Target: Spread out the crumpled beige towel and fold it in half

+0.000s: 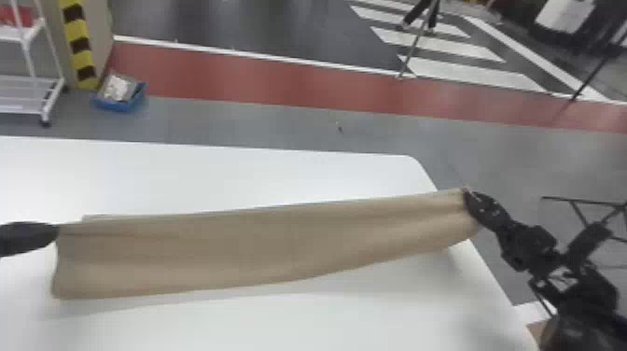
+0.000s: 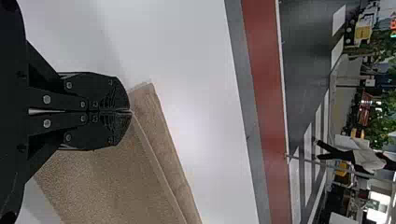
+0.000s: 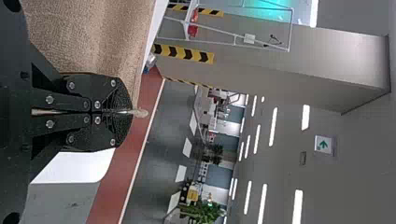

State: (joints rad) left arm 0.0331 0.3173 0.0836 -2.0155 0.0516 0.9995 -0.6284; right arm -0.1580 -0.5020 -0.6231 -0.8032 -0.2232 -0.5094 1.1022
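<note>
Stretched between both grippers, the beige towel (image 1: 261, 242) hangs as a long band over the white table, its right end held higher, past the table's right edge. My left gripper (image 1: 57, 231) pinches its upper left corner. At the upper right corner is my right gripper (image 1: 468, 198). In the left wrist view the left gripper (image 2: 130, 111) is shut on the towel (image 2: 107, 186), with a second layer's edge beside the fingertips. In the right wrist view the right gripper (image 3: 133, 112) is shut on the towel (image 3: 88, 37), a small tip of cloth poking out beyond the fingers.
The white table (image 1: 186, 172) extends under and behind the towel, its rounded far right corner near the right arm. Beyond it on the floor are a blue bin (image 1: 120, 100) and a white wheeled rack (image 1: 28, 95). A black stand (image 1: 583, 205) is at the right.
</note>
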